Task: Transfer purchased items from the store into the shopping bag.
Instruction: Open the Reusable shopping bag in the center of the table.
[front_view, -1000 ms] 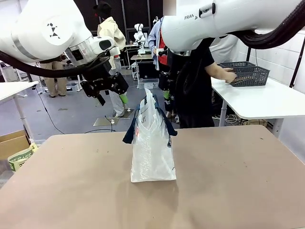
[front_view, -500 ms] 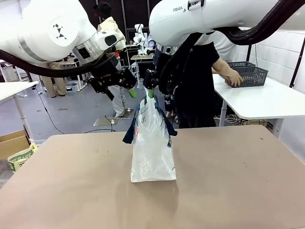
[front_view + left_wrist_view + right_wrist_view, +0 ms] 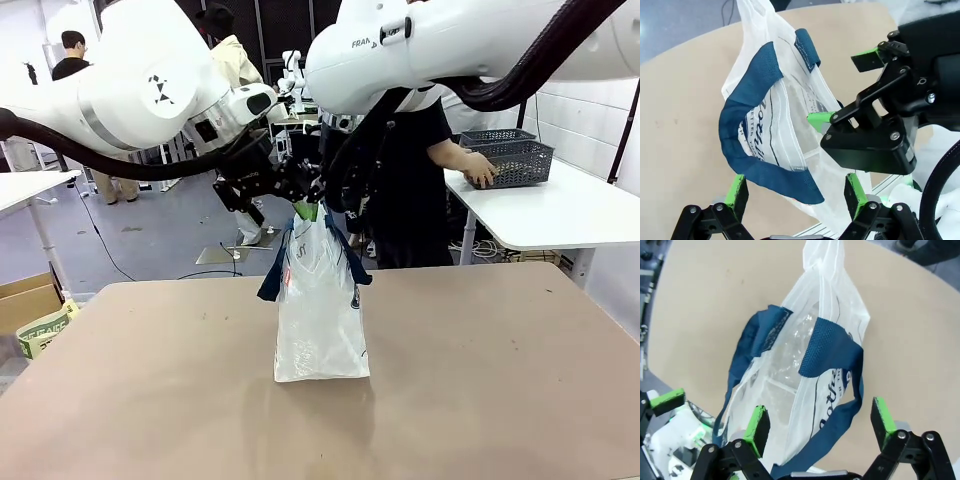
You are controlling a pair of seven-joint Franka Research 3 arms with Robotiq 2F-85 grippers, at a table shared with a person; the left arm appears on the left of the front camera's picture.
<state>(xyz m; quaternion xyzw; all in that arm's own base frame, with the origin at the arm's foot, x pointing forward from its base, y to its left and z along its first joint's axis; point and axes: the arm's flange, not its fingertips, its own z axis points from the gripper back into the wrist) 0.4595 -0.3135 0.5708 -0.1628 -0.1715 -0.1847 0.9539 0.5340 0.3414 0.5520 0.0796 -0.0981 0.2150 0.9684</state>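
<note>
The shopping bag (image 3: 320, 320) stands upright mid-table, whitish plastic with navy handles (image 3: 272, 275) hanging down its sides. Both grippers hover just above its top, close together. My left gripper (image 3: 292, 192) is open; in the left wrist view its pads (image 3: 738, 189) straddle one navy handle loop (image 3: 752, 150). My right gripper (image 3: 322, 203) is open too, and its pads (image 3: 759, 424) stand either side of the other handle (image 3: 832, 347). Its black body (image 3: 875, 135) sits right across the bag mouth from the left one. The purchased items are out of view.
A person stands behind the bag with a hand (image 3: 478, 163) in a dark grey mesh basket (image 3: 520, 155) on a white side table (image 3: 570, 215) at right. The brown table (image 3: 500, 390) spreads around the bag. A cardboard box (image 3: 28, 298) sits on the floor at left.
Both arms have closed in on the bag's top, the left from the left and the right from the right. Both grippers stayed open. The person's hand stays at the basket.
</note>
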